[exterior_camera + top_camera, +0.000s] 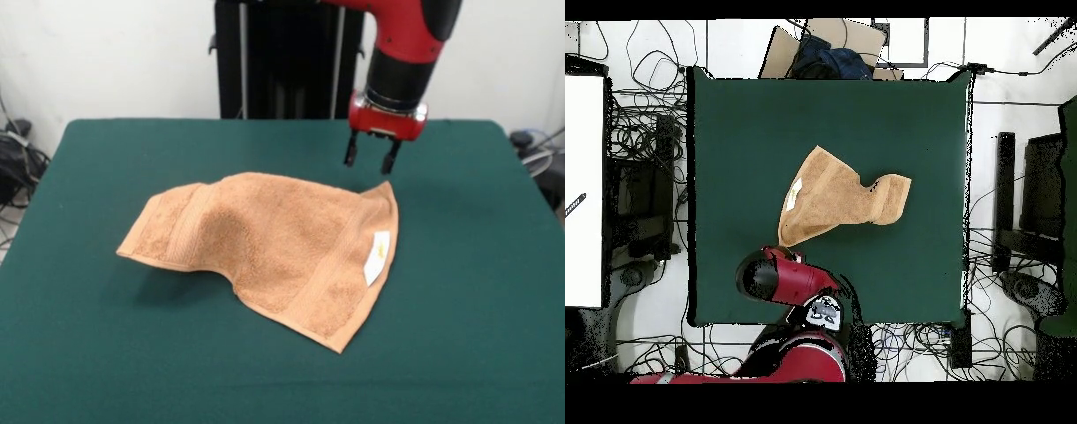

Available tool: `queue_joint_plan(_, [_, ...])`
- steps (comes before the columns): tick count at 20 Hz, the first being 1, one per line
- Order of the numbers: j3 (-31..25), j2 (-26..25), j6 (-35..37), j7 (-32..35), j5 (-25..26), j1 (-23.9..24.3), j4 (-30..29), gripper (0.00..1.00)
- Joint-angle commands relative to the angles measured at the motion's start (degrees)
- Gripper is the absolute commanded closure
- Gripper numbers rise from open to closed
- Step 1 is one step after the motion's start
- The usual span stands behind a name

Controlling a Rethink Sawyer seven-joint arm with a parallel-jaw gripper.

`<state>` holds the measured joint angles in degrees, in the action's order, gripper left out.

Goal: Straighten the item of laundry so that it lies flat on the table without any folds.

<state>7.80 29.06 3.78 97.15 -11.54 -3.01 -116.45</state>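
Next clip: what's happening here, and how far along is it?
A red Sawyer arm is working on an orange-tan towel lying on the green table. The gripper hangs open just above the towel's far corner, the one by the white label, and holds nothing. The towel is not flat: its middle humps up, one side looks bunched or folded, and its outline from overhead is irregular, not square. The straightening is not done.

Bright, even light; soft shadow under towel (274, 252); no glare.
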Motion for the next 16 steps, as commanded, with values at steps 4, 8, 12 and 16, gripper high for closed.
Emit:
queue_joint_plan(4, [-1.21,1.72,7.31,6.98,0.01,1.46,5.52,0.0])
queue_joint_plan(8, [-0.36,0.11,6.27,8.54,-0.98,-0.64,7.19,0.0])
queue_joint_plan(12, [0.11,-1.17,5.19,9.73,-1.75,-1.6,8.23,0.0])
queue_joint_plan(16, [0.86,-1.69,5.93,9.67,-1.68,-2.27,9.09,0.0])
